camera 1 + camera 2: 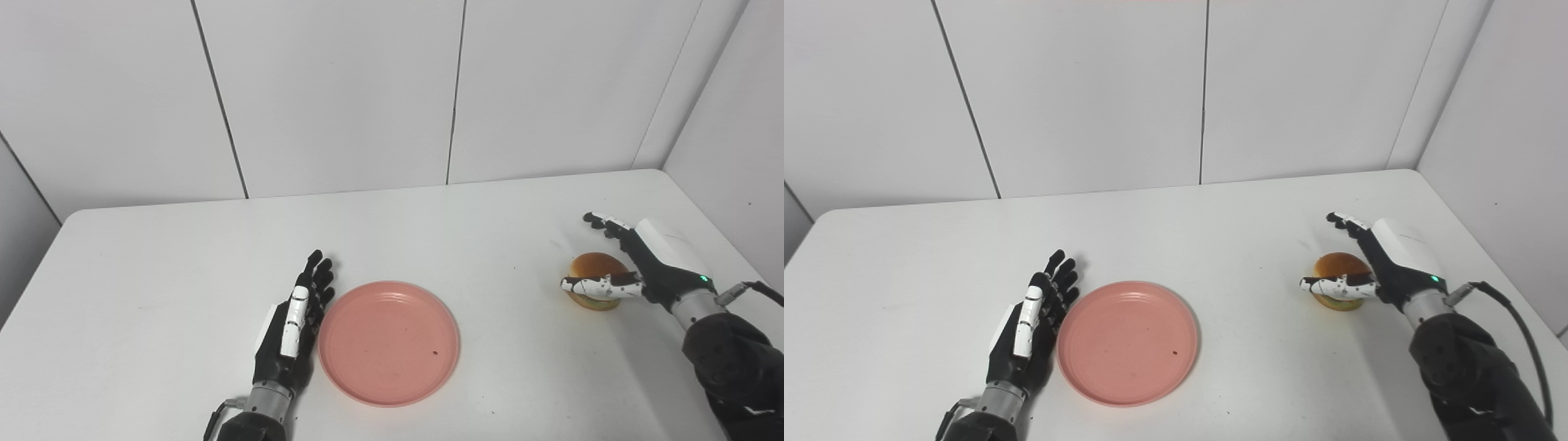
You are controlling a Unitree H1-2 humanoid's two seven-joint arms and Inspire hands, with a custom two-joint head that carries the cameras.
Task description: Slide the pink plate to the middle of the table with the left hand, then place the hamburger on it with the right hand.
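Two steps: plate slide looks done or nearly so; the burger pick-up is now in hand.
Pink plate: landmark, empty, shallow and round, a dark speck inside, near the middle of the white table.
Left hand: just left of the plate's rim, fingers straight and apart, holding nothing; contact unclear.
Hamburger: well right of the plate, golden bun, on the table.
Right hand: spread around the burger, thumb in front, fingers behind, not yet closed.
Next move: close on the bun, lift, carry left onto the plate.
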